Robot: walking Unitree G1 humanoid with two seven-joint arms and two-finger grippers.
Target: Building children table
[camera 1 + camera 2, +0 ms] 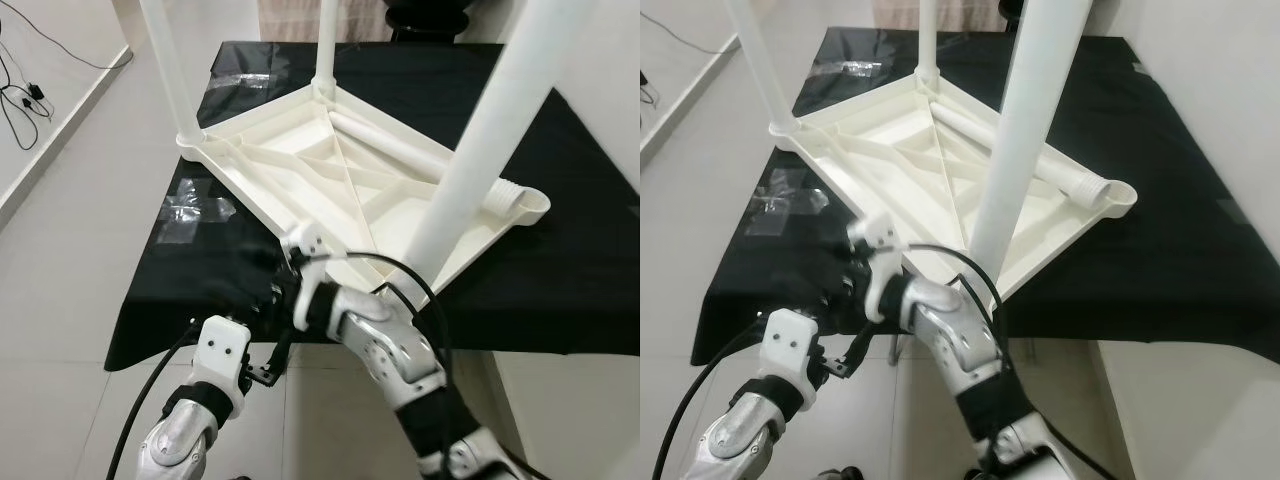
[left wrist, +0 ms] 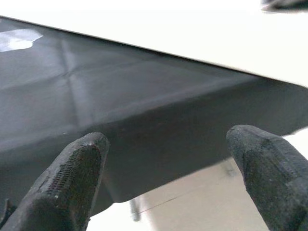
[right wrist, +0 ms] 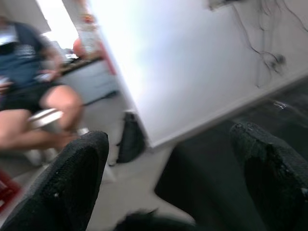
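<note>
Table: white plastic children's table (image 1: 340, 180) is lying upside down on black cloth (image 1: 560, 250), legs (image 1: 490, 140) pointing upward.
Left gripper (image 2: 166, 168): fingers gaping wide, empty.
Right gripper (image 3: 168, 178): fingers spread wide, empty.

i see the head views evenly lit and fairly sharp, with soft daylight. the white table top (image 1: 330, 165) and its legs (image 1: 490, 150) read bright, nearly washed out, against the black cloth (image 1: 560, 190), where pieces of clear tape (image 1: 195, 205) near the cloth's left edge give glare. the left wrist view is dim below and blown out white along the top, its fingers (image 2: 67, 183) fairly sharp. the right wrist view is motion-blurred, with strong glare off a white wall (image 3: 183, 62) and a smeared seated person (image 3: 33, 91).
</note>
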